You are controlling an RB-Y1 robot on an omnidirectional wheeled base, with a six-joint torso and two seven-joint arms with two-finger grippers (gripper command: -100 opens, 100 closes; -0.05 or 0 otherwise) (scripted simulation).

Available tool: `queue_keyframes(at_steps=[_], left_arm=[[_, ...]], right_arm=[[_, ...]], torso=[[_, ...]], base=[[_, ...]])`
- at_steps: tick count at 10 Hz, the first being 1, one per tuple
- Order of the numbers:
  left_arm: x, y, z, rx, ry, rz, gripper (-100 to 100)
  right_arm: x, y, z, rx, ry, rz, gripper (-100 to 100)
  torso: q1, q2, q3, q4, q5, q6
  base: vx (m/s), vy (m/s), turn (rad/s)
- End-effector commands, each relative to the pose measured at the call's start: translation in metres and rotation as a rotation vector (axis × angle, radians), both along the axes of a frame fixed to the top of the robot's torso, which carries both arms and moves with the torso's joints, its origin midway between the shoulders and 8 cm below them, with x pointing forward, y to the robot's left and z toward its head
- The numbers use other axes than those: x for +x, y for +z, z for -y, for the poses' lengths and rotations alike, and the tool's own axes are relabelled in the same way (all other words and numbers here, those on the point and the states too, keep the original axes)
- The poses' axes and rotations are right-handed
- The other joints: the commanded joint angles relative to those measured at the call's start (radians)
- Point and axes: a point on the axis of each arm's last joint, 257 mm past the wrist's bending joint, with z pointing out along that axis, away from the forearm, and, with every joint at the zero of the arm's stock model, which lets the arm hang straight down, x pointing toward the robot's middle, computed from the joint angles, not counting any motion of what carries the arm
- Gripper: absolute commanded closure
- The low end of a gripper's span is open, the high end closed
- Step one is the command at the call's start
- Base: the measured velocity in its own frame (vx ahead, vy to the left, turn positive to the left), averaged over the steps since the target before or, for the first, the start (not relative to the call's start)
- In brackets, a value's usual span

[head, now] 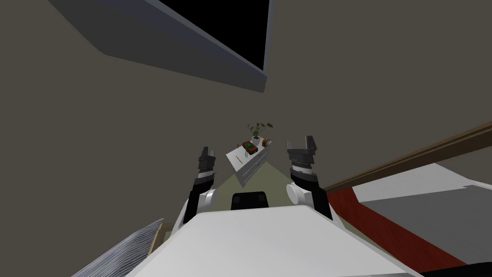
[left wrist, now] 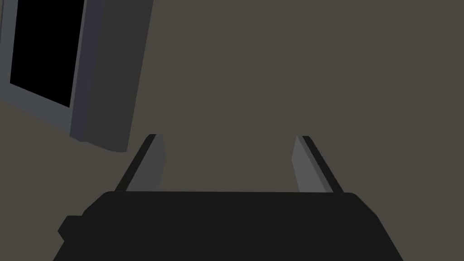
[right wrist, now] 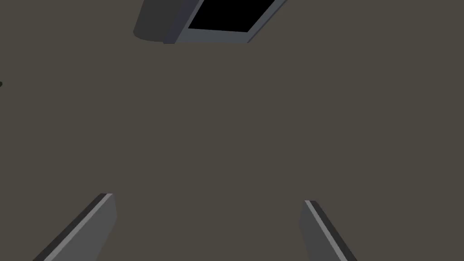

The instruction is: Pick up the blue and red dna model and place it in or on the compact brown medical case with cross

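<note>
The robot is at the approach step: the brown case (head: 250,146) with a green mark lies on a white dresser (head: 251,169) well ahead, beside a potted plant (head: 259,130). The DNA model is too small to pick out. The left gripper (head: 207,150) and right gripper (head: 301,142) are raised, fingers spread and empty, so the next move likely calls for driving closer.

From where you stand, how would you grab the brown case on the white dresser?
Probably from above: the brown case lies flat on the white dresser, so my open right claw could straddle its narrower sides. It is too far to see a handle.
</note>
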Motion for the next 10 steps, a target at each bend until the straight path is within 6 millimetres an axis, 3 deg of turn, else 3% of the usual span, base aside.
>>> queue_keyframes(at_steps=[1, 10], left_arm=[[0.002, -0.003, 0.002, 0.015, -0.022, -0.014, -100], [0.036, -0.040, 0.007, -0.107, -0.185, -0.183, -100]], right_arm=[[0.000, 0.000, 0.000, 0.000, 0.000, 0.000, 0], [0.000, 0.000, 0.000, 0.000, 0.000, 0.000, 0]], torso=[[0.000, 0.000, 0.000, 0.000, 0.000, 0.000], [-0.001, 0.000, 0.000, 0.000, 0.000, 0.000]], base=[[0.002, -0.006, -0.011], [0.001, -0.019, -0.033]])
